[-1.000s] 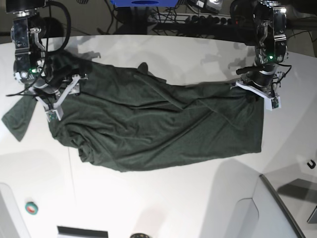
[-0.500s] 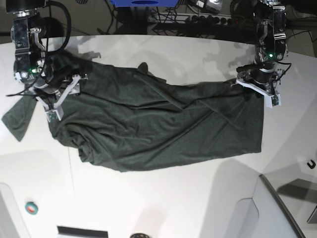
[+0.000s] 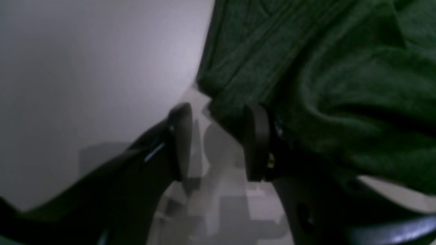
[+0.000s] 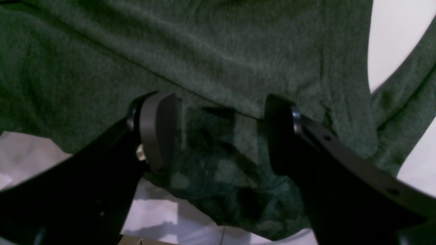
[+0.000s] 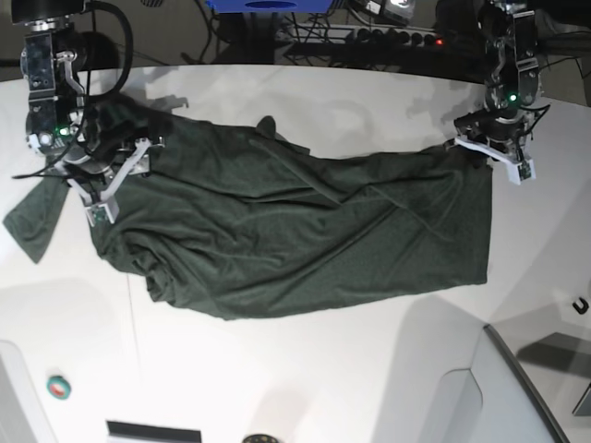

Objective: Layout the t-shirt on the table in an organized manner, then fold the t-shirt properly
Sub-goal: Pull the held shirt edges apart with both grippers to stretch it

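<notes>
The t-shirt (image 5: 295, 231) lies rumpled on the white worktop (image 5: 277, 378), its long axis running side to side across the base view, one sleeve flopped out at the far left end.

At that left end sits the right claw (image 5: 111, 180), low over the shoulder region. Its wrist view shows the jaws standing wide with green fabric directly under and between them, but not pinched; the pads (image 4: 158, 131) straddle a seam or fold line. This arm is the nearer one to the bunched sleeve end.

Across to the right end: the left claw (image 5: 494, 152) hovers at the shirt's upper corner near the hem. Its wrist view shows the jaws partly apart, bare worktop in the gap, and the cloth edge lying just beside the right-hand pad (image 3: 255, 143), perhaps brushing it. Nothing is held. The hem corner lies to that claw's cloth side, so a short shift toward the fabric looks needed before any pinch.
</notes>
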{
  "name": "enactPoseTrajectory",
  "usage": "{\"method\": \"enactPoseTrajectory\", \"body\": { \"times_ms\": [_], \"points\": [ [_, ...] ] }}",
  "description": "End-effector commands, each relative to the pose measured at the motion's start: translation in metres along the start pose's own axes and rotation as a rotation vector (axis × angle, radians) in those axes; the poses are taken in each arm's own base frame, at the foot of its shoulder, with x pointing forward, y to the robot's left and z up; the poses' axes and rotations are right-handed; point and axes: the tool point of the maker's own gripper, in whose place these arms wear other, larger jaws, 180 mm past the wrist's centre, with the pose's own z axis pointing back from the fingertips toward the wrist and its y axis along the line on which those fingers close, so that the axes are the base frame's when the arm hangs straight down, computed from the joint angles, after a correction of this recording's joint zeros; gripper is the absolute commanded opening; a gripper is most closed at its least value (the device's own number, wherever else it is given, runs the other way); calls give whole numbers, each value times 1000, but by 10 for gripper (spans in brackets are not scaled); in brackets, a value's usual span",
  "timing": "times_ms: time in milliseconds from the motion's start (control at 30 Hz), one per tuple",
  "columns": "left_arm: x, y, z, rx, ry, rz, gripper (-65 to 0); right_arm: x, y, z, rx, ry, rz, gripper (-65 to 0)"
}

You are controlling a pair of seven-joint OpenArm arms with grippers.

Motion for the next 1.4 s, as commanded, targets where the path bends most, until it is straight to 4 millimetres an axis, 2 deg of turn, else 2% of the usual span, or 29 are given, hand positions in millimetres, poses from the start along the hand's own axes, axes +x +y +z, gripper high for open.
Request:
{"method": "enactPoseTrajectory", "body": {
  "times_ms": [0,200,300,367,467,633,767,933,1367],
  "points": [
    [10,3,1,0,-30,-10,-405,12,-4,3,-5,-37,8,-282],
    [9,3,4,-3,-30,-7,-405,12,-4,3,-5,-37,8,-282],
    [-4,6,9,-9,-5,17,-398,11,-4,3,-5,-36,8,-282],
    [-8,5,11,-33,5,91,-359,11,-4,3,-5,-36,8,-282],
    [-12,16,14,-37,21,131,-299,11,-1,3,0,-34,13,-282],
    [-11,14,14,-47,15,155,-273,7,21,-1,46,-17,66,-282],
    [-9,-1,11,-75,8,178,-273,5,34,-3,72,-13,91,-282],
    [-9,-29,12,-191,-1,174,-273,6,33,-3,69,-15,88,-282],
    [-3,-40,12,-212,-23,188,-285,6,29,-2,63,-15,90,-282]
  ]
}}
